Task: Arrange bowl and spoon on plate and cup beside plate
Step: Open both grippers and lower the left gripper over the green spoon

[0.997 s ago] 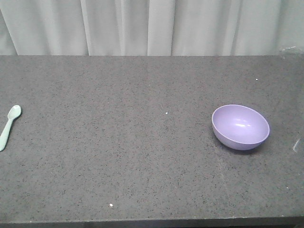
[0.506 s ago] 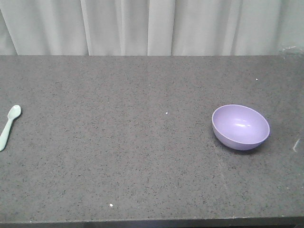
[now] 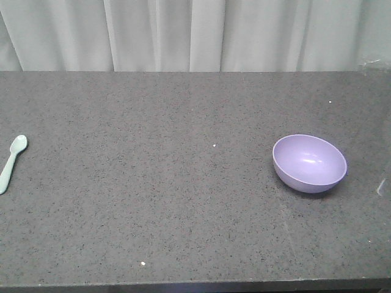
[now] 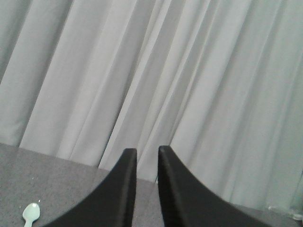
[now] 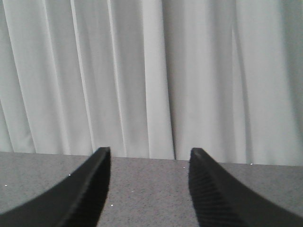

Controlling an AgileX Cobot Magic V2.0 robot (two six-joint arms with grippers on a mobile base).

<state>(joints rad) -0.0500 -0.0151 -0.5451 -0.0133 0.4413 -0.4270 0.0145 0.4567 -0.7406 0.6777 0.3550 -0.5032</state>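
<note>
Desk [image 3: 153,201]: dark grey with fine speckles, and a pale pleated curtain [image 3: 195,33] hung behind its back edge.

Bowl [image 3: 310,163]: lavender-purple, it stood on the right part of the desk, about halfway between the back edge and the front edge. It was empty inside and nothing touched it. Its rim looked a little slanted, but I could not tell if it really leaned.

Spoon [image 3: 12,162]: pale mint-green, it lay flat far on the left side of the desk, well apart from the bowl. Its round end pointed toward the back edge and its handle toward the front edge, cut by the border of the front view. The left wrist view showed only the round end, low at its left.

Left gripper [image 4: 146,150]: raised above the desk and facing the curtain. The two black fingers [image 4: 124,189] were nearly together – only a narrow gap stayed between them – and they held and touched nothing.

Right gripper [image 5: 150,150]: also raised and facing the curtain. Its fingers [image 5: 97,189] were spread wide apart – with nothing between them except desk and curtain behind.
</note>
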